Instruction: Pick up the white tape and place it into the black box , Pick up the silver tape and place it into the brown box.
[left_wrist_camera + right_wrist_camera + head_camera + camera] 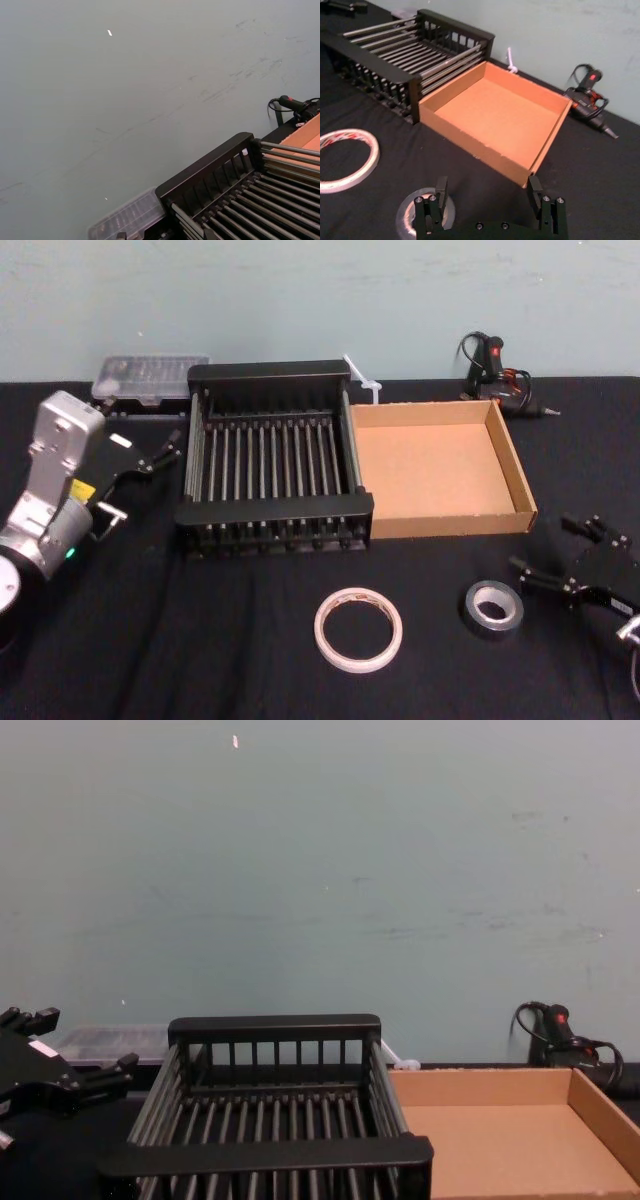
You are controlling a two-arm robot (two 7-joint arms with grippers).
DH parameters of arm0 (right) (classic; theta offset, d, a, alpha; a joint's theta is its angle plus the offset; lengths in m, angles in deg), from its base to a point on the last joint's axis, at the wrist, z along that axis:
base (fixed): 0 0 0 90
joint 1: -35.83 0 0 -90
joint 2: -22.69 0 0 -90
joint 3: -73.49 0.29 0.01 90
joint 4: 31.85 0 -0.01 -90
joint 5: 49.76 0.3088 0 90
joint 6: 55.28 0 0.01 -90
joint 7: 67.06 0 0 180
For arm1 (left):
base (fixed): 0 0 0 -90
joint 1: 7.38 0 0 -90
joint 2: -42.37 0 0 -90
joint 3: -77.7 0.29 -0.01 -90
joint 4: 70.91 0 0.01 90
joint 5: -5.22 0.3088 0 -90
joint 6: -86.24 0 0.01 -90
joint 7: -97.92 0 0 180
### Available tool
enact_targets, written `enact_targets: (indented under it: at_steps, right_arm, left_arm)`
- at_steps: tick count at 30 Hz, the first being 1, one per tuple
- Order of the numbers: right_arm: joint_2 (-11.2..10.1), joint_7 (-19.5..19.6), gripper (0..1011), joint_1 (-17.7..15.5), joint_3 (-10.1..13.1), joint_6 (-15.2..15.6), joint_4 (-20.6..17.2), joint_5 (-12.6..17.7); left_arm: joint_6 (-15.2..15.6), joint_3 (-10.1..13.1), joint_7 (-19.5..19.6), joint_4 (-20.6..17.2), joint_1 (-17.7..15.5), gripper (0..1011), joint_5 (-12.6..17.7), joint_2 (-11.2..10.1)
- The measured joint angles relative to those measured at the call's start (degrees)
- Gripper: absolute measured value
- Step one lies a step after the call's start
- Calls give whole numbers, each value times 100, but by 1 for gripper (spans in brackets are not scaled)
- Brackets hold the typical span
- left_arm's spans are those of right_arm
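- Left gripper [163, 452]: at the far left of the surface, just beside the left wall of the black basket. Its fingers are spread apart and nothing is between them. The chest view shows it at the lower left [80, 1045].
- Clear plastic compartment case [150, 378]: at the back left, near the wall, behind the left gripper.
- Black box [275, 510]: a black rectangular basket with slatted bar sides and bottom and thick flat rims. It stands left of centre, with nothing in it. Its right wall touches the cardboard tray.
- White tape [358, 629]: a wide, flat white roll with red print on its core. It lies flat on the black cloth-covered surface [200, 640], in front of the basket's right corner and apart from it.
- Brown box [440, 525]: a shallow tan cardboard tray with low walls, right of centre, with nothing in it.
- Silver tape [492, 608]: a small, thick, dull grey-silver roll with a pale core. It lies flat on the surface in front of the tray, to the right of the white roll and apart from it.
- Right gripper [542, 545]: low at the right, just beside the silver roll. Its fingers are spread wide and hold nothing. In the right wrist view one finger [441, 186] sits over the roll's edge.
- Black and red glue gun [490, 365]: at the back right, behind the tray.
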Motion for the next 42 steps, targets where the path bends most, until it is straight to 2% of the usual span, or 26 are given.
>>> enact_targets:
  at_steps: [7,17,31,42]
  right_arm:
    - [62,-182,1002,-55,28,198,8,38]
    - [258,-348,1002,6,69,608,100,117]
    - [457,-536,1002,160,-40,826,280,-130]
    - [567,-626,1002,261,-49,972,412,-207]
  left_arm:
    - [0,0,-1,0,0,1001,0,0]
    - [0,0,0,0,0,1001,0,0]
    - [0,0,0,0,0,1001,0,0]
    - [0,0,0,0,0,1001,0,0]
